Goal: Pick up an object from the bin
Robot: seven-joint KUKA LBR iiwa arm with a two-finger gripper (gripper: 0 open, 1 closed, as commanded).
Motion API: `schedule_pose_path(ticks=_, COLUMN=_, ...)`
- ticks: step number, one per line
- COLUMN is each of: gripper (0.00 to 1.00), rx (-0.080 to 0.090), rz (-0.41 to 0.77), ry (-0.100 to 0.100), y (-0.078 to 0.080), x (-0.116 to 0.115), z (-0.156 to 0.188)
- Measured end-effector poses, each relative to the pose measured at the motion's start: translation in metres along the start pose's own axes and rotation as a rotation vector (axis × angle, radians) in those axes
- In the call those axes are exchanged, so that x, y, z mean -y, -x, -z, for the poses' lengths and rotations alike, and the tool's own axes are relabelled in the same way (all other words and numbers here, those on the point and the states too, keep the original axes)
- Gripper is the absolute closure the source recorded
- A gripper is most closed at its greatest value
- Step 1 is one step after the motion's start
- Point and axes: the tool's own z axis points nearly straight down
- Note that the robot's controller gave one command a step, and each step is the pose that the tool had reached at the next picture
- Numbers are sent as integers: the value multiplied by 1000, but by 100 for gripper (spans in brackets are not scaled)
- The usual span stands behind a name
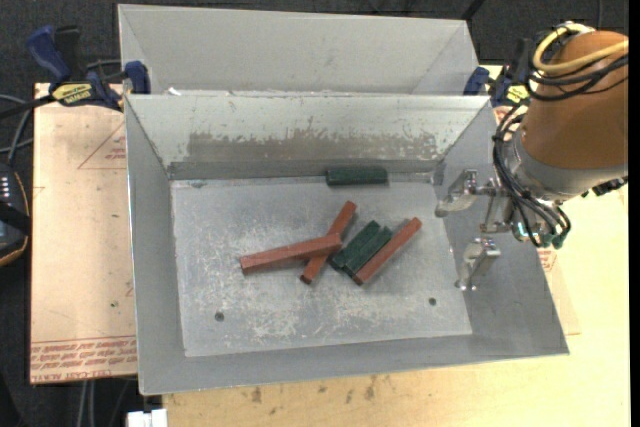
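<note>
A grey metal bin [300, 325] with sloped walls is seen from above. The arm, capped by an orange cover [585, 105], is extended in from the right. Its gripper [468, 230] is held over the bin's right sloped wall. Its two metal fingers [478, 267] are spread well apart, one farther and one nearer, and only bare wall is seen between them.

A small cluster of pieces is laid near the middle of the floor, to the left of the gripper and apart from it. Nearest the gripper is a short red-brown bar [392, 250], set on a slant. Two dark green blocks [358, 247], side by side, are pressed against its left side. Further left, a second red-brown bar [343, 220] is met by a long red-brown bar [285, 257] lying nearly left to right; which of the two is on top cannot be told. A third dark green block [356, 177] is laid alone against the foot of the far wall.
</note>
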Motion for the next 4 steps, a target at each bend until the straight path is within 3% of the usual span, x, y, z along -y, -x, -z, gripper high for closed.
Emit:
schedule_pose_path(ticks=1, gripper=0, rx=7, rz=2, ry=-1, y=1, x=0, z=3)
schedule_pose_path(ticks=2, gripper=0, rx=14, rz=-43, ry=-2, y=25, x=-8, z=-49)
schedule_pose_path(ticks=3, gripper=0, rx=9, rz=-172, ry=0, y=28, x=-32, z=-112)
schedule_pose_path(ticks=4, gripper=100, rx=29, rz=-40, ry=-2, y=79, x=-31, z=-153)
